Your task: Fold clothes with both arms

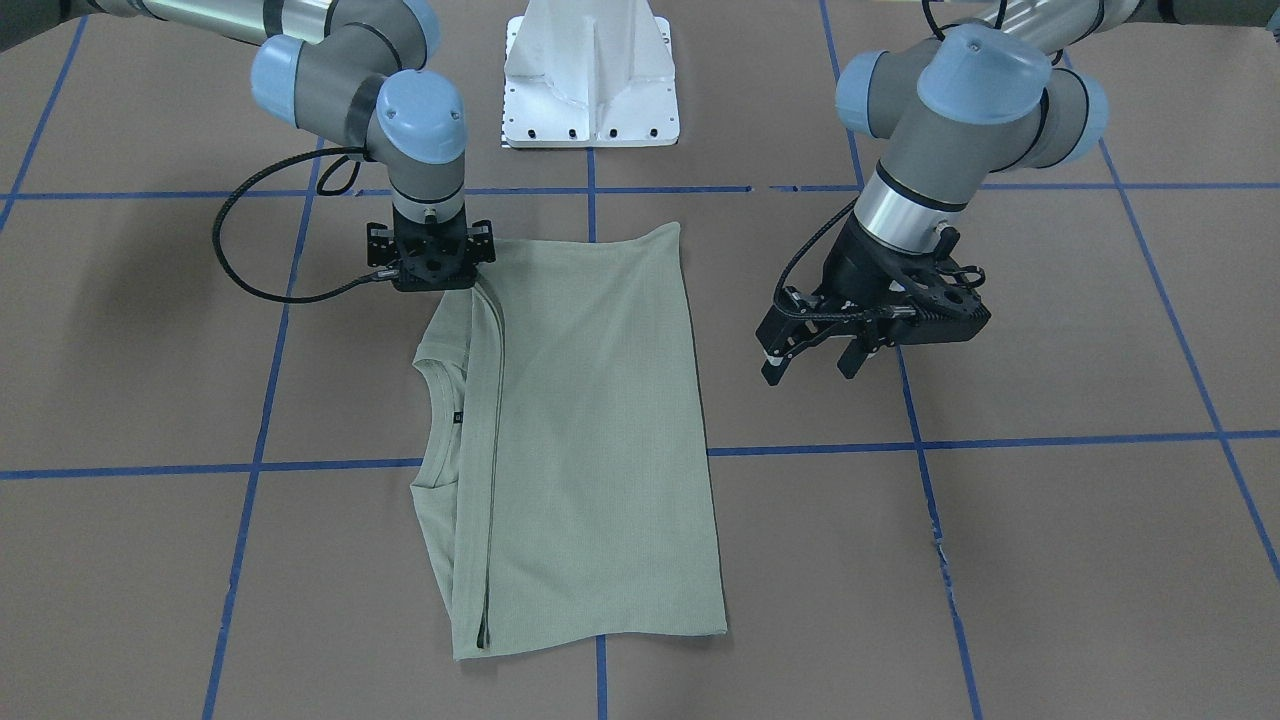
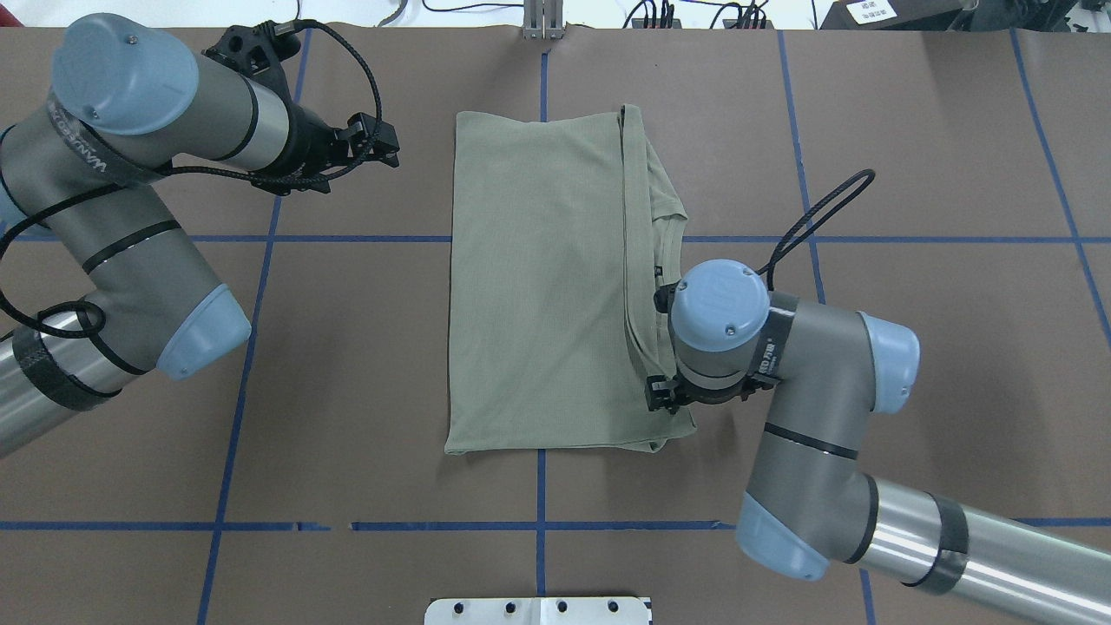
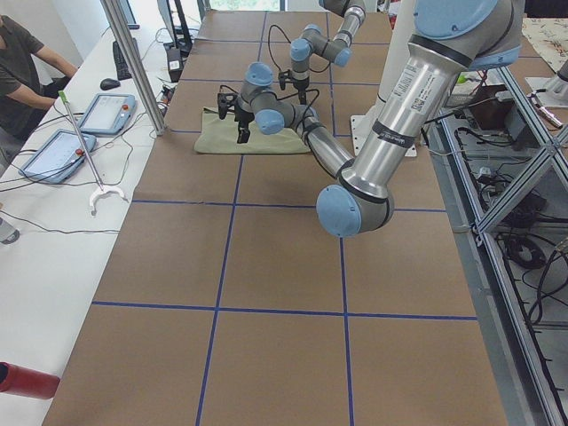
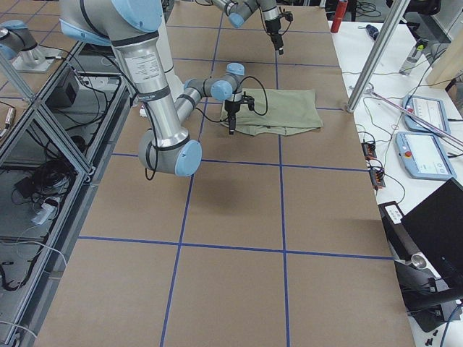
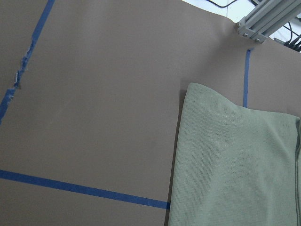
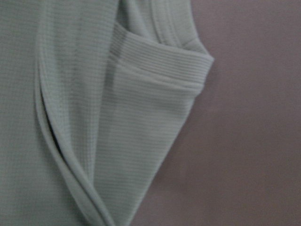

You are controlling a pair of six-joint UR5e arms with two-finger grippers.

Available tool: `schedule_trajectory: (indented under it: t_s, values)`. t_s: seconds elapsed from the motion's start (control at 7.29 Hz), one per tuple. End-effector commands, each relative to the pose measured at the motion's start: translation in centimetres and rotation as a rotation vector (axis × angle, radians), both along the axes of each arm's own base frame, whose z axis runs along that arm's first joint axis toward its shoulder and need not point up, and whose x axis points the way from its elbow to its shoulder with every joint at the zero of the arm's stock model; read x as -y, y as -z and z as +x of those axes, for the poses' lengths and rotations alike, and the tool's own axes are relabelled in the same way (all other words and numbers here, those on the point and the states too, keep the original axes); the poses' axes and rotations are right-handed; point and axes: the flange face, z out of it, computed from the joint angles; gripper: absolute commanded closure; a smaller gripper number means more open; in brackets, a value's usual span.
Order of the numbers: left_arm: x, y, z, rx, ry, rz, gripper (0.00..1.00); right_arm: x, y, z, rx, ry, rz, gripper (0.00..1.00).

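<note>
Soft, even light from above fills every view, reaching the edges of the brown table [image 1: 150,560]. The left arm [image 1: 960,130] and right arm [image 1: 340,90] throw faint, diffuse shadows. The right wrist view of the shirt [image 6: 117,117] is blurred; the others are sharp.

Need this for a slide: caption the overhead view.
Right gripper at a corner of the folded shirt; left gripper open nearby.
</note>
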Motion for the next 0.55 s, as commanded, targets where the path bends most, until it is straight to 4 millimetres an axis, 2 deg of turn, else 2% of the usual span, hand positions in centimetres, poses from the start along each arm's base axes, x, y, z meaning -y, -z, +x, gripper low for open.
schedule_trajectory:
  t_s: [0.0, 0.14, 0.41]
  values:
    - [-0.2, 0.5, -0.1, -0.014, 0.005, -0.006, 0.0, -0.1, -2.2, 5.4, -0.002, 0.011, 0.027, 0.0]
    - [-0.3, 0.6, -0.1, -0.013, 0.005, -0.007, 0.0, 0.5, -1.0, 5.7, 0.018, 0.0, 0.039, 0.0]
    - [-0.3, 0.6, -0.1, -0.014, 0.005, -0.006, 0.0, 3.9, 3.9, 6.2, 0.092, -0.044, 0.06, 0.0]
